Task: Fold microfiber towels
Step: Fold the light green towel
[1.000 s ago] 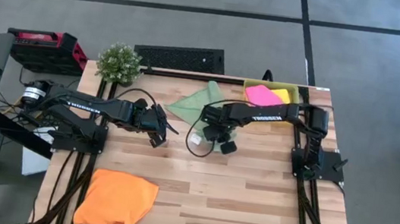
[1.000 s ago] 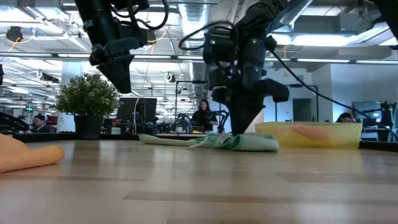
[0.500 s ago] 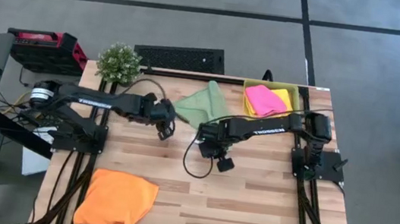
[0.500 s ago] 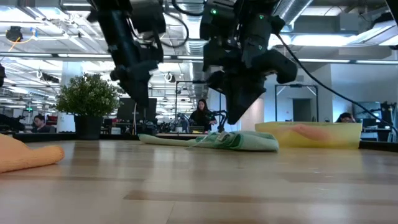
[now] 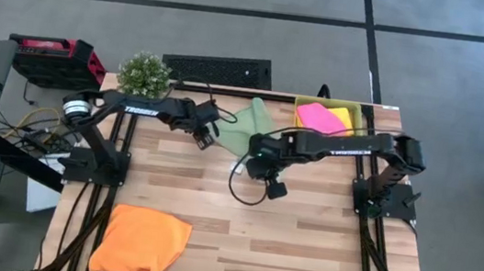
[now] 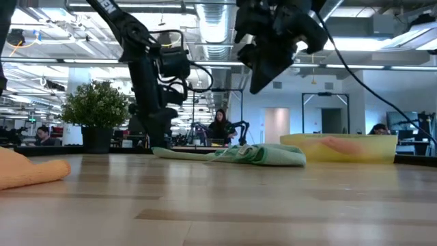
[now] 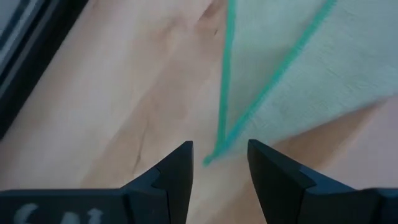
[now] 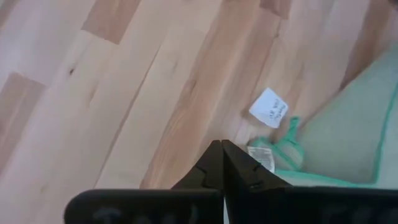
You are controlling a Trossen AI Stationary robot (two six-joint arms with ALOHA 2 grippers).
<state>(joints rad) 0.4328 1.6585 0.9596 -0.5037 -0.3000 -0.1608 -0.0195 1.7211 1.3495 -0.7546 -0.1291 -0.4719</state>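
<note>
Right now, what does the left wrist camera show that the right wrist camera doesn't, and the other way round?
Only the left wrist view shows the left gripper, jaws open, pointing at a teal-edged corner of the pale green towel. Only the right wrist view shows the right gripper, fingers shut and empty, above the towel's white care tag and a bunched corner. Both show the pale green towel lying on the wooden table.

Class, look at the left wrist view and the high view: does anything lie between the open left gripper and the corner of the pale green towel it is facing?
Nothing visible does. The left gripper is open, and the pale green towel has its corner just ahead of the gap, with only bare table around it. The right gripper is shut, at the towel's opposite side.
</note>
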